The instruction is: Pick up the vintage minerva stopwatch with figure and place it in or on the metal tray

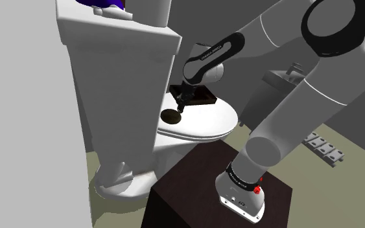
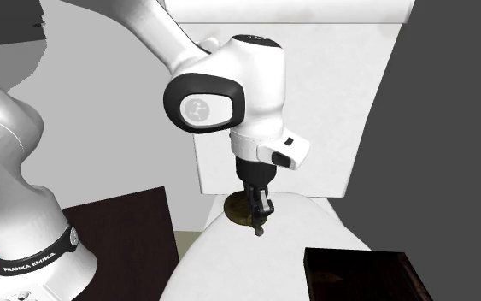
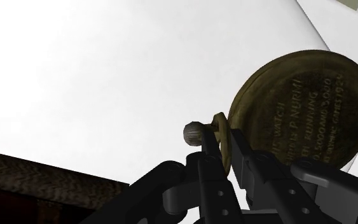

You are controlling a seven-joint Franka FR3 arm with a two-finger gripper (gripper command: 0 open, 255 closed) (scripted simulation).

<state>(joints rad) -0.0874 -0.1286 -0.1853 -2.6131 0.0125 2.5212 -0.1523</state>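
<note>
A round brass stopwatch (image 1: 172, 116) with engraved lettering (image 3: 304, 105) lies on the white toilet lid (image 1: 207, 120), close to the tank. My black gripper (image 1: 180, 107) comes down onto its edge on the side toward the tray. The fingers (image 3: 206, 159) are shut on the stopwatch's crown and ring, with the small knob sticking out between them. In the second exterior view the gripper (image 2: 259, 224) hangs straight down over the stopwatch (image 2: 237, 210). A dark square tray (image 1: 203, 96) sits on the same lid just behind the gripper, and its corner (image 2: 362, 272) shows in the second exterior view.
The toilet tank (image 1: 116, 58) rises beside the gripper, with a blue object (image 1: 106, 5) on top. My dark stand (image 1: 194, 188) is in front of the bowl. A grey fixture (image 1: 291, 74) and a grey socket strip (image 1: 323, 148) lie at the shoulder view's right.
</note>
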